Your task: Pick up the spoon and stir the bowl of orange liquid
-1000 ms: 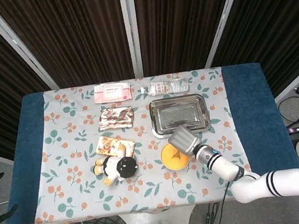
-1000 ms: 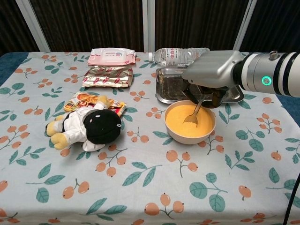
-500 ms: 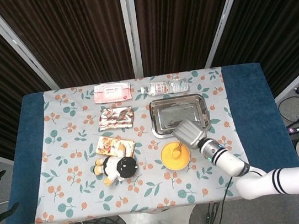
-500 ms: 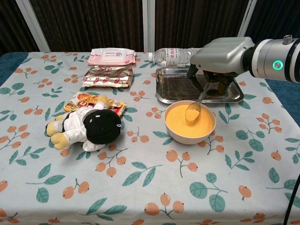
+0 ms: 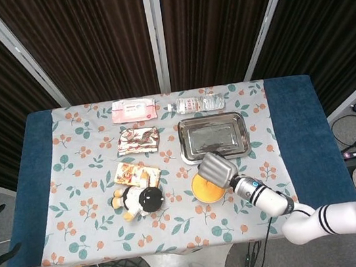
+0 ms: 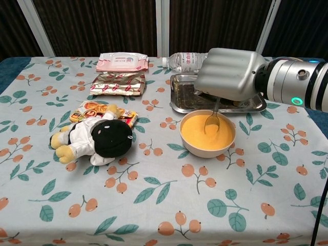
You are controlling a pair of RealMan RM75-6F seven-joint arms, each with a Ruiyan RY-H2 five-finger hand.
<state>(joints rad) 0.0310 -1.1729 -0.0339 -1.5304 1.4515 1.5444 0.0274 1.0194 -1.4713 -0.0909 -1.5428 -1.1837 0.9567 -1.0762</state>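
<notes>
A pale bowl (image 6: 207,150) of orange liquid (image 6: 202,137) stands just in front of the metal tray (image 6: 187,97); in the head view the bowl (image 5: 203,193) shows partly under my hand. My right hand (image 6: 229,75) hovers over the bowl's back rim and holds a metal spoon (image 6: 212,119) by its handle. The spoon hangs nearly upright with its scoop dipped in the orange liquid near the middle. From above, the right hand (image 5: 216,169) covers the bowl's right part. My left hand is at the far left edge of the head view.
A plush toy (image 6: 97,138) lies left of the bowl, on a snack packet (image 6: 91,110). Behind are a foil packet (image 6: 118,83), a pink wipes pack (image 6: 122,62) and a lying water bottle (image 6: 189,61). The floral cloth (image 6: 169,205) lies bare in front.
My right hand has turned over the bowl. The spoon's scoop, lifted half a second ago, now dips back into the liquid near the bowl's middle.
</notes>
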